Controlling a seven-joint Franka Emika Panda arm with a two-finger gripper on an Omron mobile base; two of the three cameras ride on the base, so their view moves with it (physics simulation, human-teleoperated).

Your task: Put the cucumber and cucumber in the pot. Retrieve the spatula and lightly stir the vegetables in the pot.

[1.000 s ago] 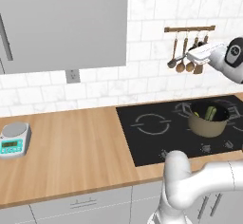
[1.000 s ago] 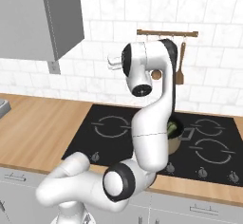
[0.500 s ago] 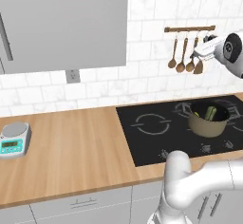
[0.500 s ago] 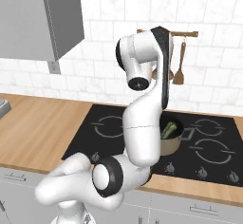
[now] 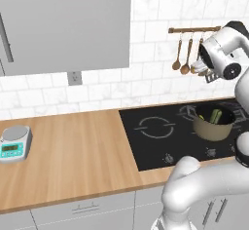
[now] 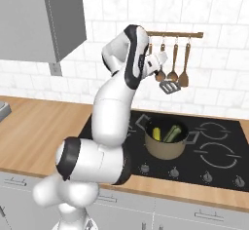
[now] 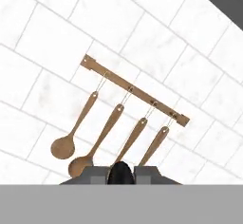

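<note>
Gripper (image 6: 162, 73) upper centre of right base view, gripping spatula (image 6: 168, 86) w/ head hanging below; both cucumbers (image 6: 165, 133) sitting in pot (image 6: 166, 139).

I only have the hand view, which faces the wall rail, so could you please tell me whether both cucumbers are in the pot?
Observer: Yes. The dark green cucumber and the yellow-green cucumber both lie inside the pot on the hob.
Operator: Thank you. Where is the spatula's head?
Observer: The spatula has its slotted head tilted just below the pincer, in front of the hanging wooden utensils. It is gripped.
Operator: How high is the pincer?
Observer: It is up by the rail, well above the pot.
</note>
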